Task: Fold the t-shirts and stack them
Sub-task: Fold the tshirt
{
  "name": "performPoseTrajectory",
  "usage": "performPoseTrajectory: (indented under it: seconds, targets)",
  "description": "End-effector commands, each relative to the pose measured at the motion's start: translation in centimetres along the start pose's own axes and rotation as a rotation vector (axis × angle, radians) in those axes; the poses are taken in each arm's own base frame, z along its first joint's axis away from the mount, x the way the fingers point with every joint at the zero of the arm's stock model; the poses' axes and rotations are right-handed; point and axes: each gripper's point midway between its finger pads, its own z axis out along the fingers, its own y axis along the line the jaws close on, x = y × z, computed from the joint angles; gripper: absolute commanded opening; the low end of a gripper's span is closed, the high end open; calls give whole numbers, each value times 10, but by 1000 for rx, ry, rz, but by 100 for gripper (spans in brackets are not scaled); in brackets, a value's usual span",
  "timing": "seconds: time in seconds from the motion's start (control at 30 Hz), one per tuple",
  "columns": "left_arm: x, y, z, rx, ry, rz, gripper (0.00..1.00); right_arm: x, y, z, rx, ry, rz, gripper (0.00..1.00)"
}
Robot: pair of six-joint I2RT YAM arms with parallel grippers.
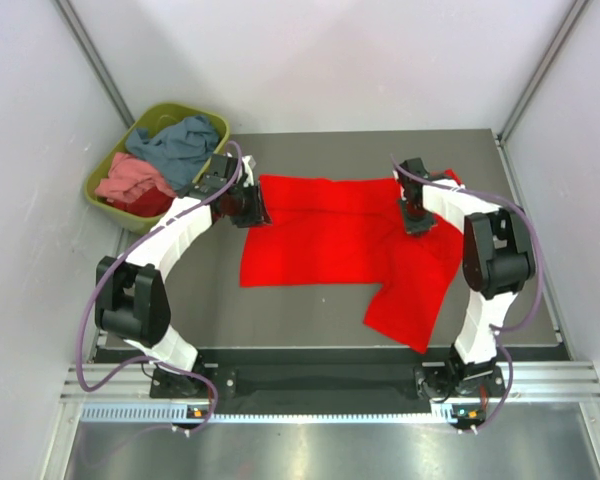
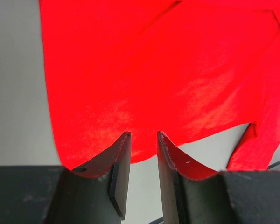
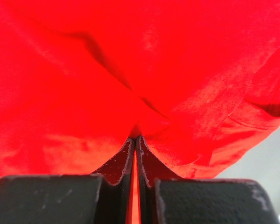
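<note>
Red t-shirt (image 1: 320, 240) spread flat mid-frame on grey table (image 1: 310, 310), one part trailing lower right. Right gripper (image 1: 417, 225) pinched closed on its cloth, upper right. Left gripper (image 1: 252, 212) jaws apart at shirt's left edge; contact unclear. Blue-grey shirt (image 1: 185, 145) and pink shirt (image 1: 130, 178) in green tub (image 1: 165, 108), upper left.

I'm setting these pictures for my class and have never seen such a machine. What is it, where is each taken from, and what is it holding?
Two robot arms, the left arm and the right arm, stand at a table. The wide picture looks down from above; the other two come from wrist cameras. A red t-shirt lies spread out; more shirts sit in a green tub. The right pincer pinches the red cloth; the left pincer is open at its edge.
</note>
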Motion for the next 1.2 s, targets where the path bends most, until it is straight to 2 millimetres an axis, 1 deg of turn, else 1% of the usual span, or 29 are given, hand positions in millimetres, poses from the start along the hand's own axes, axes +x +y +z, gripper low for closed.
performPoseTrajectory:
  seconds: [0.0,0.07,0.13,0.2,0.3,0.4,0.5,0.53,0.63,0.7,0.73,0.8,0.93,0.97,1.0,1.03,1.07,1.1,1.17]
  targets:
    - [-10,-7,-13,21,-55,22,34,-21,7,-35,-93,-80,48,0]
    - [-10,-6,-13,19,-52,22,34,-23,12,-40,-125,-91,59,0]
    - [-10,-6,-14,20,-53,22,34,-23,16,-39,-148,-89,73,0]
    - [-10,-6,-14,19,-55,24,34,-24,25,-41,-201,-90,81,0]
    - [-10,-6,-14,19,-54,23,34,-25,29,-41,-232,-93,108,0]
    - [-10,-5,-13,15,-52,24,34,-26,26,-39,-224,-89,133,0]
    - [-10,-5,-13,15,-54,24,34,-27,23,-39,-212,-91,139,4]
    - [-10,-6,-13,17,-53,25,34,-27,23,-39,-211,-91,139,4]
    - [-11,-6,-13,19,-54,23,34,-26,24,-37,-211,-87,132,0]
    - [-11,-6,-13,19,-55,24,34,-26,23,-35,-208,-84,135,0]
    - [-10,-6,-13,18,-53,25,34,-26,22,-35,-203,-81,134,4]
    - [-11,-6,-13,16,-55,23,34,-26,21,-33,-192,-81,136,8]
    - [-11,-6,-13,16,-55,23,34,-28,22,-33,-200,-86,135,0]
    - [-11,-5,-13,15,-54,23,34,-29,23,-33,-202,-86,135,0]
    - [-11,-6,-13,16,-56,24,34,-29,23,-33,-204,-87,140,2]
    - [-11,-5,-13,15,-54,23,34,-30,22,-33,-198,-91,142,11]
    - [-10,-5,-12,15,-52,23,34,-30,21,-33,-192,-91,146,15]
    - [-10,-5,-13,14,-54,21,35,-31,22,-34,-196,-97,147,15]
    - [-10,-5,-12,14,-51,21,34,-31,24,-34,-212,-96,148,5]
